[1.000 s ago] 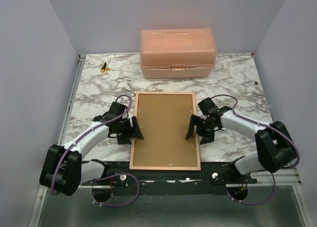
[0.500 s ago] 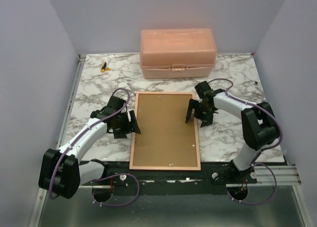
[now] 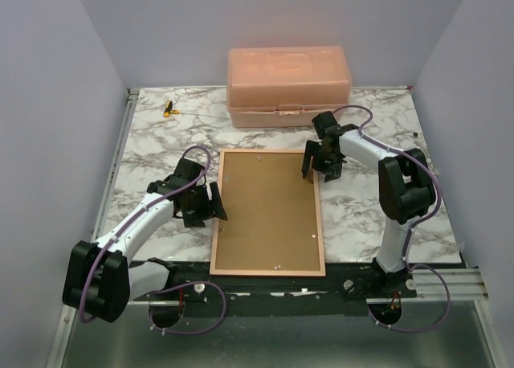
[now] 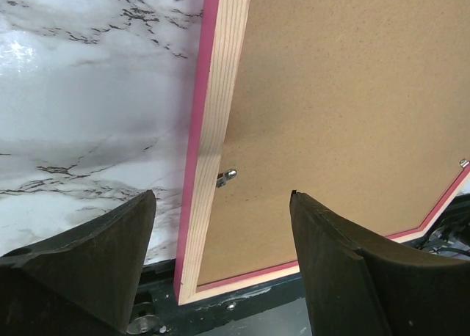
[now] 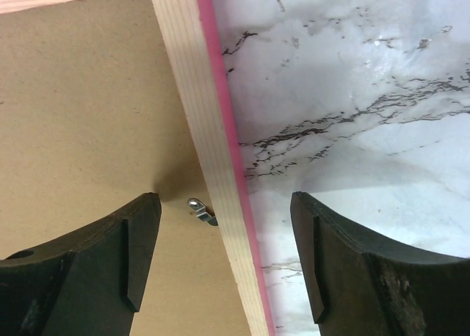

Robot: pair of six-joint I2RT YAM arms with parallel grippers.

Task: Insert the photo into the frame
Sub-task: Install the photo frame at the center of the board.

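Since half a second ago the right gripper has travelled along the right rail of the frame toward its far right corner, while the left gripper has hardly shifted at the frame's left rail. The frame lies flat and face down on the marble table, with the brown backing board inside it, turned up. The photo is not visible in any view, so I cannot tell where it is.

Both grippers have their jaws spread apart and carry nothing. In each wrist view the fingers stand on both sides of a rail, one over the board and one over the marble, with a small metal tab between them on the left and another tab on the right.

I judge the frame to be stiff and rather light, but its pane is fragile, so it should not be bent or dropped. The board looks thin and rigid. The tabs seem to lock it, so they are the place to work first, and the wooden rail is the safest place to grip.
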